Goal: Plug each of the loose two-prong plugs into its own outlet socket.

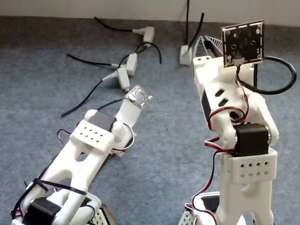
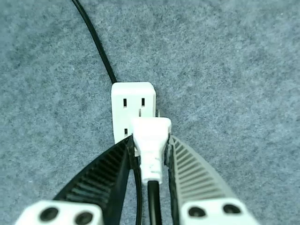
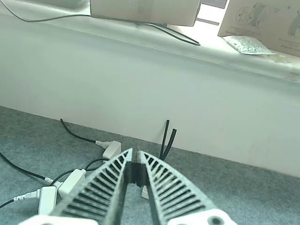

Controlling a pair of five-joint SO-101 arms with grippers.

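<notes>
In the left wrist view my left gripper (image 2: pixel 151 152) is shut on a white two-prong plug (image 2: pixel 151 140). The plug's front end sits against the near end of a white outlet block (image 2: pixel 132 103), whose black cord runs away from me. From above, that arm's wrist (image 1: pixel 137 97) hovers just behind the same outlet block (image 1: pixel 123 79). My right gripper (image 3: pixel 136 157) is held off the carpet, shut with nothing in it, near the back wall. Beyond its tips lie a white block (image 3: pixel 144 191) and two black cords (image 3: pixel 166 136).
More white blocks with black cords lie on the grey carpet: one (image 1: pixel 132 64) beside the gripped plug's outlet, one (image 1: pixel 148 33) near the wall, one (image 1: pixel 185 55) between those two. The white wall bounds the far side. Open carpet lies between the arms.
</notes>
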